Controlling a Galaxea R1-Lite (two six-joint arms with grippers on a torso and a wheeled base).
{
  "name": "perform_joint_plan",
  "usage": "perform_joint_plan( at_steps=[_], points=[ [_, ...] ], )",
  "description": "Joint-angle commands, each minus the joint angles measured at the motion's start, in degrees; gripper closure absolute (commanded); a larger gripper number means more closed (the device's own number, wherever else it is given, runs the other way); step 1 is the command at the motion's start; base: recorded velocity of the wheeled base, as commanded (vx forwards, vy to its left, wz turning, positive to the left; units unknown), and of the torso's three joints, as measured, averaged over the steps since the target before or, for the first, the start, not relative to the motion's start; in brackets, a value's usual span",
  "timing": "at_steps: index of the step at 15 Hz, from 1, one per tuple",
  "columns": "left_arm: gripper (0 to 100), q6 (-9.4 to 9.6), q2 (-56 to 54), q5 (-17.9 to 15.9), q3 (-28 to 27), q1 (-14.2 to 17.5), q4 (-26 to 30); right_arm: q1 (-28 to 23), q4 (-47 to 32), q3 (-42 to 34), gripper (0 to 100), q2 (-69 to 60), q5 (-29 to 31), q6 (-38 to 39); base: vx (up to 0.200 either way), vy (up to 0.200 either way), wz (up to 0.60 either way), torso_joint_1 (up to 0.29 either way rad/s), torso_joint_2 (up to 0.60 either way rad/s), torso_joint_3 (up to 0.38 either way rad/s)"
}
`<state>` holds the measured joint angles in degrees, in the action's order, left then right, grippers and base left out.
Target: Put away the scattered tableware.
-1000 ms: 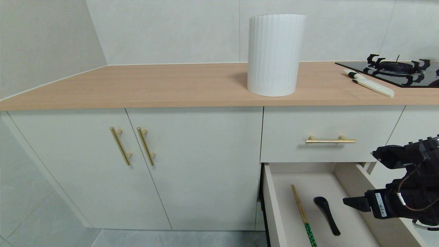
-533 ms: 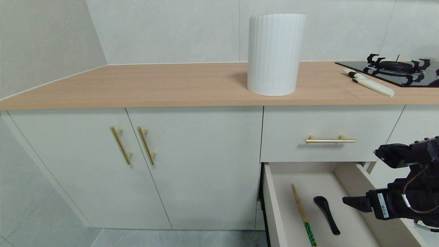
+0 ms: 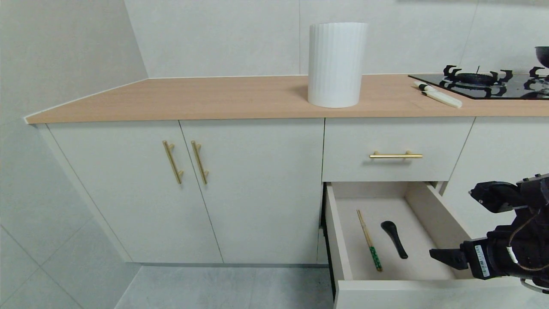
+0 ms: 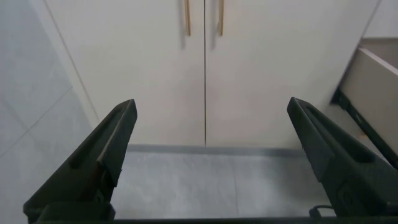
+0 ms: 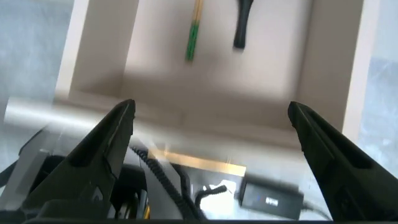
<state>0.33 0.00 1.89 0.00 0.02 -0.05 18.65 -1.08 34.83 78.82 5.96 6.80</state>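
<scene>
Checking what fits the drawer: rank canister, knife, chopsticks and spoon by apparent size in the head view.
1. Canister, by far the largest.
2. Chopsticks and knife: similar length; the knife lies farther off, so not ranked.
3. Spoon, the smallest.

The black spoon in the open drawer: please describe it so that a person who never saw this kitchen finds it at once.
Under the wooden countertop, the lower drawer stands pulled open. On its floor lie two things: the black spoon is the shorter one, right of the long chopsticks with green ends.
</scene>
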Motion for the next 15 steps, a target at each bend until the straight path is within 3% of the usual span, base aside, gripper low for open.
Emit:
perform_joint_plan(
  at_steps=[1, 10, 15],
  points=[
    [0, -0.24, 0.0, 0.0, 0.0, 0.1, 0.0, 0.8, -0.1, -0.6, 0, 0.1, 0.0, 0.0, 0.000, 0.000, 0.00, 0.000, 0.00, 0.000],
    [0, -0.33, 0.1, 0.1, 0.0, 0.1, 0.0, 9.4, 0.1, -4.7, 0, 6.1, 0.8, -1.8, 0.000, 0.000, 0.00, 0.000, 0.00, 0.000],
    [0, -0.33, 0.1, 0.1, 0.0, 0.1, 0.0, 10.2, 0.5, -4.8, 0, 9.9, 0.7, -1.4, 0.000, 0.000, 0.00, 0.000, 0.00, 0.000]
  ],
)
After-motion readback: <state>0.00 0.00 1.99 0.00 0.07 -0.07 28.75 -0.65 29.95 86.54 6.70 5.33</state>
